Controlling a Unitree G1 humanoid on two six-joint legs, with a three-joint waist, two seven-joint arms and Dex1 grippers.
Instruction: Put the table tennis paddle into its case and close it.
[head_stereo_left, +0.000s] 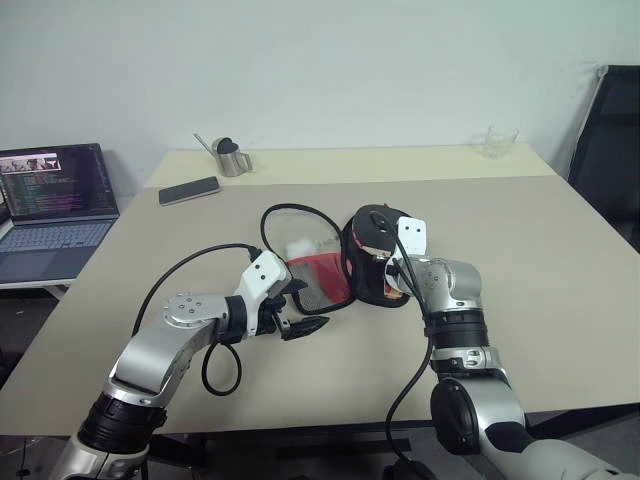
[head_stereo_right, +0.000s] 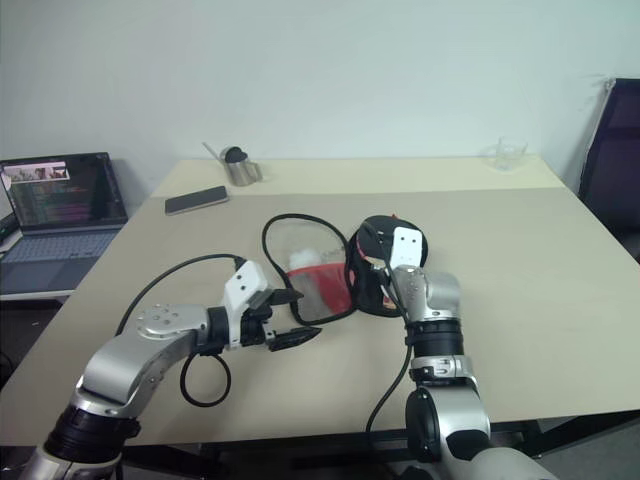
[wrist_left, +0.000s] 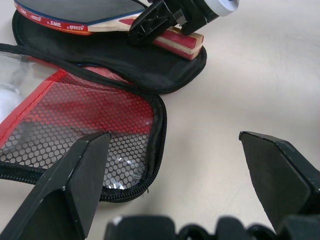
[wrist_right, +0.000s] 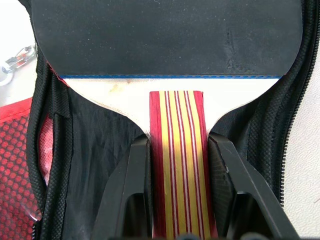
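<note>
From the head views the right gripper (wrist_right: 177, 165) and its white wrist block cover only part of the table tennis paddle (wrist_right: 165, 45), mainly the handle, so most of the dark round blade shows there. The wrist views fill this in: the paddle's black rubber face lies over the black inner half of the case (wrist_left: 125, 60), its edge printed red. The case lies unzipped and spread flat on the beige desk (head_stereo_left: 560, 260); its other half, the red panel with the mesh pocket (wrist_left: 85, 130), is folded out toward the left gripper (wrist_left: 175, 165), its far end cut off by the frame. A white patch on that panel is too blurred to read.

The paddle rests within the case's open black half, the zipper rim curving round both sides of it, handle end near the narrow end of the case.

The right gripper's fingers (wrist_right: 125, 190) are closed partway, clamped on either side of the striped handle. The left gripper stands wide apart, holding nothing, just off the mesh pocket's edge.

At the desk's far side stand a phone (head_stereo_left: 189, 190), a metal cup (head_stereo_left: 232, 157) and a clear glass (head_stereo_left: 500, 141).
</note>
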